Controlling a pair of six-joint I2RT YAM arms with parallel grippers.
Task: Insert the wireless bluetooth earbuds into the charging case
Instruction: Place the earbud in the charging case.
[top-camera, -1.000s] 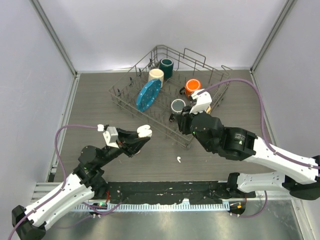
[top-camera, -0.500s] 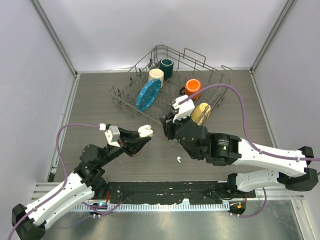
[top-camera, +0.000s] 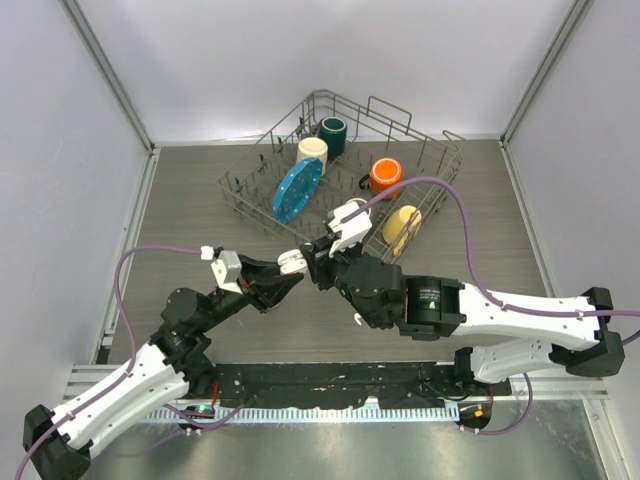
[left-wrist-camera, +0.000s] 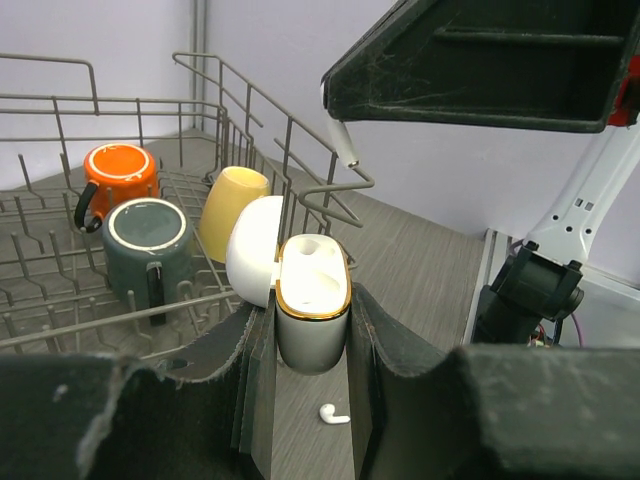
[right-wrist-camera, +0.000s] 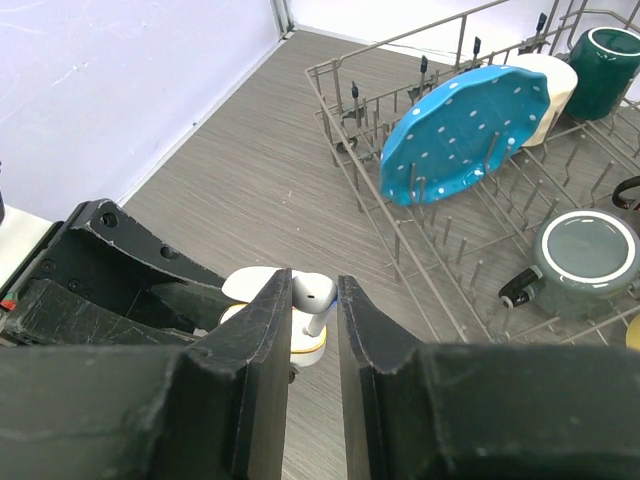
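Left gripper (left-wrist-camera: 312, 345) is clamped on the charging case (left-wrist-camera: 312, 318), one finger on each side of the white body. The case stands upright in the grasp with its gold-rimmed mouth facing up. Its lid (left-wrist-camera: 254, 262) is hinged open and leans back toward the dish rack (top-camera: 262, 205). From overhead, the case is held above the grey wood-grain table (top-camera: 190, 200), just off the rack's near corner. Right gripper (right-wrist-camera: 314, 285) is pinched on a white earbud (right-wrist-camera: 314, 296), bulb end between the fingers and stem pointing down. The right wrist camera puts this earbud directly over the open mouth of the case. The left wrist camera shows the stem tip poking out below the right fingers, above the case, with a gap between tip and rim, so it is not seated. The two grippers meet nose to nose over the middle of the table. A second earbud (top-camera: 357, 319), also white, lies loose on the table just beside the right arm, nearer the arm bases than the case. Rack contents: a blue dotted plate (top-camera: 297, 190) on edge, a dark green mug (top-camera: 333, 133) and a cream mug (top-camera: 312, 150) at the far side, an orange mug (top-camera: 385, 175), a yellow mug (top-camera: 402, 227) on its side, and a grey mug (left-wrist-camera: 147, 232) base toward the left wrist camera. Overhead, the right wrist covers the grey mug.
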